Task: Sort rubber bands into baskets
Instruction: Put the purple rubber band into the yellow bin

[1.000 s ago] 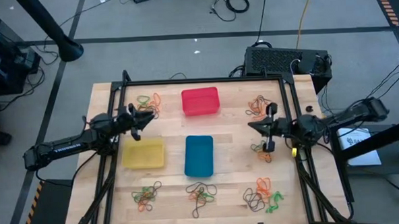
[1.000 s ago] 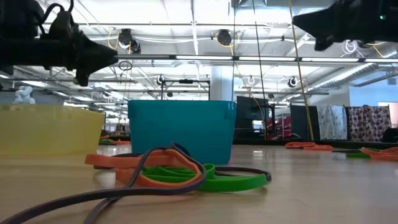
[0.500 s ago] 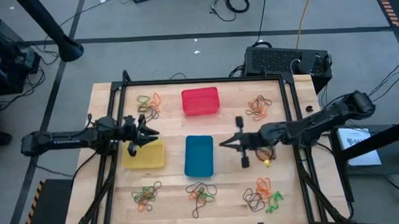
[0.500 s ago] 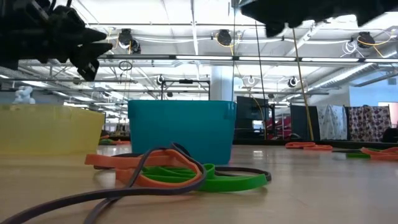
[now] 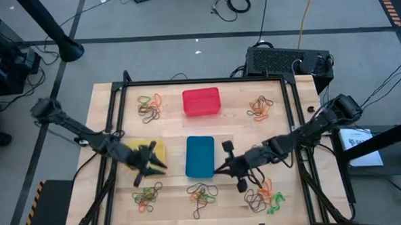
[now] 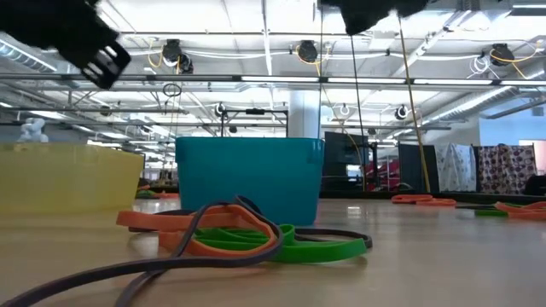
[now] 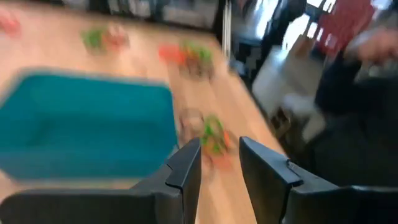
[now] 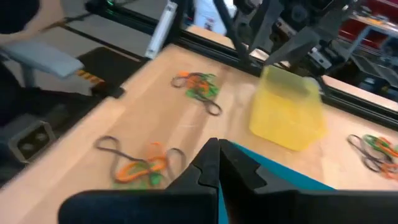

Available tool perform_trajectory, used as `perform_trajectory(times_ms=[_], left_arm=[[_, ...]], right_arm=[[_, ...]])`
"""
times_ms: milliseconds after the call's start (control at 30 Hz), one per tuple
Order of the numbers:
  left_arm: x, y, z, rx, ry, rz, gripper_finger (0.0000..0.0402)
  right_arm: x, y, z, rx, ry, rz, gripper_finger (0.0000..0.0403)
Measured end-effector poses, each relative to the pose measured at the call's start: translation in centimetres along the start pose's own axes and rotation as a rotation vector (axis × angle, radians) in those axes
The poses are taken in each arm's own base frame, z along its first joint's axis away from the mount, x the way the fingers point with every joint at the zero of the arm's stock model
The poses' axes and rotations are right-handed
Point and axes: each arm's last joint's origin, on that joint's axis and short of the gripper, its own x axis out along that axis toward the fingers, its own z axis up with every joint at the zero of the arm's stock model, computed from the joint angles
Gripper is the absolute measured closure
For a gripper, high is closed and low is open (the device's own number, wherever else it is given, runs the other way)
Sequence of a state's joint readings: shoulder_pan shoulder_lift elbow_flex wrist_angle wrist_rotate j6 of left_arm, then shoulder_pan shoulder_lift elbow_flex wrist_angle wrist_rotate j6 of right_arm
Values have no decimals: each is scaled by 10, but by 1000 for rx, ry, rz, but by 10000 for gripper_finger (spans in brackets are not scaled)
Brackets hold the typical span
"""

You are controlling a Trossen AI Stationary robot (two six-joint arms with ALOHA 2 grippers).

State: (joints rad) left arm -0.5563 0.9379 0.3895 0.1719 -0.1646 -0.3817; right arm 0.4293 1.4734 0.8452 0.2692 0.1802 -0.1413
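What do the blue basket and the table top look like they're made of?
The blue basket looks like moulded plastic: smooth, slightly glossy walls, rounded corners, one even colour. The table top looks like pale wood, probably butcher-block or laminate, with visible plank lines and a matte finish; which one can't be told from here.

The high view looks straight down on the whole table (image 5: 281, 88). The low view sits at table height, close to the blue basket (image 6: 247, 177), which both wrist views share.
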Motion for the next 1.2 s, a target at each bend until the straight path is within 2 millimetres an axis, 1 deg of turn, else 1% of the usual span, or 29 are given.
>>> perform_trajectory(times_ms=[100, 167, 333, 433, 500, 733, 967, 1067, 1200], left_arm=[[11, -19, 7, -21, 121, 90, 286], [18, -28, 10, -37, 197, 136, 286], [35, -40, 21, 9, 262, 158, 286], [40, -42, 29, 24, 273, 171, 286], [40, -42, 34, 15, 276, 181, 286], [40, -38, 42, -9, 252, 196, 286], [41, -26, 43, -234, 232, 300, 286], [41, -27, 41, -258, 241, 307, 286], [40, -31, 40, -267, 256, 275, 286]], right_arm=[[-2, 9, 2, -8, -10, 27, 403], [-3, 13, 2, -13, -10, 40, 403], [-3, 15, 2, -34, -8, 43, 403], [-2, 10, 3, -56, -21, 28, 403], [-2, 6, 3, -65, -25, 14, 403], [3, -8, 7, -51, -90, -40, 403], [20, -11, -7, 31, -62, -54, 403], [25, -9, -9, 48, -73, -52, 403], [31, -8, -8, 60, -138, -60, 403]])
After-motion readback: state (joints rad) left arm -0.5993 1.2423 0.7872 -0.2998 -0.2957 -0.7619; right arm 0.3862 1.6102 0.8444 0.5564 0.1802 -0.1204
